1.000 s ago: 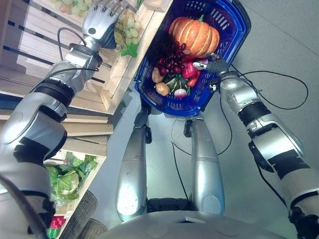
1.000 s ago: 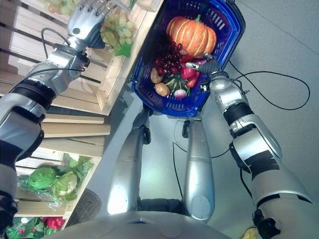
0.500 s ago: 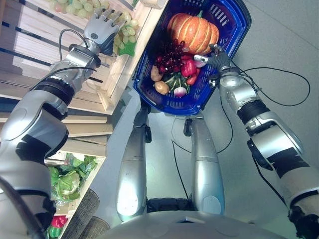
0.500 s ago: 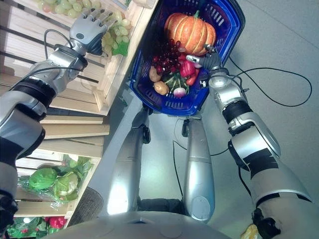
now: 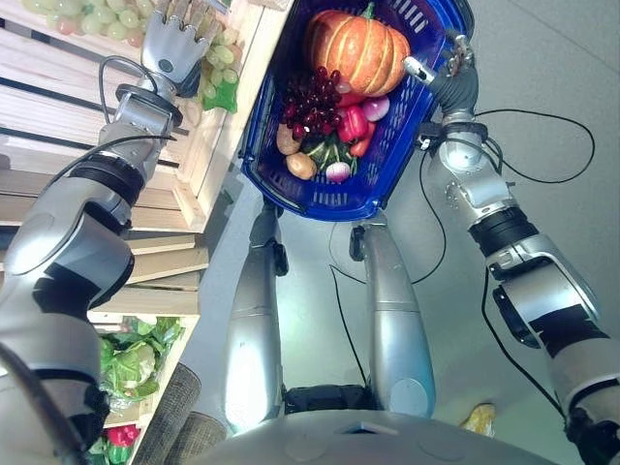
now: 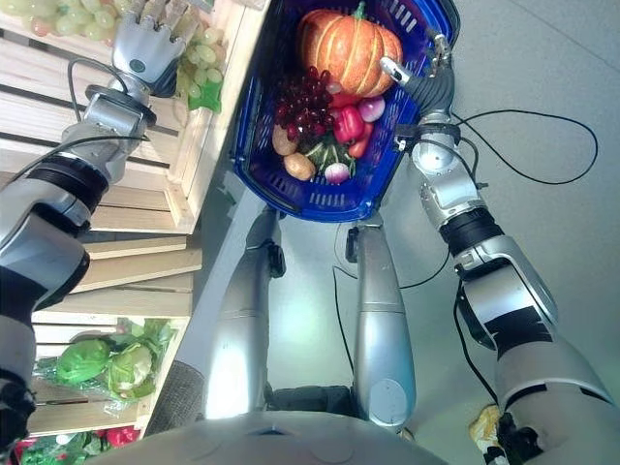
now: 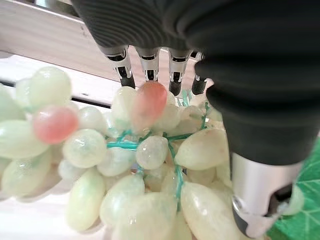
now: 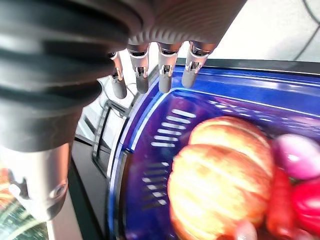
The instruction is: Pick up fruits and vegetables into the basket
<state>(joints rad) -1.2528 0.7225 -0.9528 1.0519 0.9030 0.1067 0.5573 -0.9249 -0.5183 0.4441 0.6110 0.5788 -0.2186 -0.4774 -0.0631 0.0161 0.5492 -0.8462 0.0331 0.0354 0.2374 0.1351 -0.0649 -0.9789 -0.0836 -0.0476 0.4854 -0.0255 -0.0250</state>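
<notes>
inside the blue basket [image 5: 383, 184] lie one orange pumpkin [image 5: 354, 46] at its far end, one bunch of dark red grapes [image 5: 308, 97] in the middle, one red pepper [image 5: 351, 122], one purple onion [image 5: 375, 108], one radish [image 5: 337, 171] and two brownish potatoes [image 5: 300, 166] near its front edge. the right hand [image 5: 448, 70] is at the basket's far right rim, but i cannot tell if its fingers hold it. the left hand [image 5: 171, 39], fingers straight, rests over green grapes [image 7: 150, 170] in the wooden crate [image 5: 228, 116], near its right edge.
</notes>
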